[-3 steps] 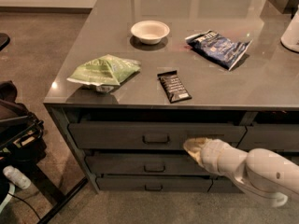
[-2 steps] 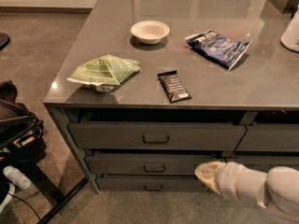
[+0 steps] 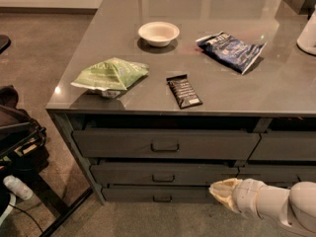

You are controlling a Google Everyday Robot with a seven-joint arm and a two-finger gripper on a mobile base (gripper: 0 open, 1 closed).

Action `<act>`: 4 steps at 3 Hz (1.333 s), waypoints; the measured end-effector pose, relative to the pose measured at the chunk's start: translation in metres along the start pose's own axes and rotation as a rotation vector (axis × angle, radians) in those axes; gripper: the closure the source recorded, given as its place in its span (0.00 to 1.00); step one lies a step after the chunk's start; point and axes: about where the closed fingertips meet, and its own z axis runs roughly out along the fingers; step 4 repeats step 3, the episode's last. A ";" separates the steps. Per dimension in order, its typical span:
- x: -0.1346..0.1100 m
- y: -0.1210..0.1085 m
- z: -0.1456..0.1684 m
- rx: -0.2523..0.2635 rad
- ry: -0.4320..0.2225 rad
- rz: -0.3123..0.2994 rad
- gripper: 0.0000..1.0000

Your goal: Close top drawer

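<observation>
The top drawer (image 3: 165, 144) is a wide dark grey front with a small central loop handle (image 3: 165, 147), just under the counter top. A dark gap shows above it under the counter edge. My gripper (image 3: 221, 190) is at the lower right, on a white arm, low in front of the bottom drawers and well below and right of the top drawer's handle. It touches nothing that I can see.
Two slimmer drawer fronts (image 3: 163, 174) sit below the top one; a neighbouring stack (image 3: 284, 147) is to the right. On the counter (image 3: 256, 90) lie a green bag (image 3: 111, 74), a white bowl (image 3: 158, 33), a dark bar (image 3: 183, 91) and a blue bag (image 3: 231, 50). Dark gear (image 3: 17, 137) stands at the left.
My gripper has drawn back down and to the right, away from the top drawer front to a spot low before the bottom drawers.
</observation>
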 end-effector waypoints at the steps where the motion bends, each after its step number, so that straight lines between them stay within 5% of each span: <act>1: 0.000 0.000 0.000 0.000 0.000 0.000 0.13; 2: 0.000 0.000 0.000 0.000 0.000 0.000 0.00; 4: 0.000 0.000 0.000 0.000 0.000 0.000 0.00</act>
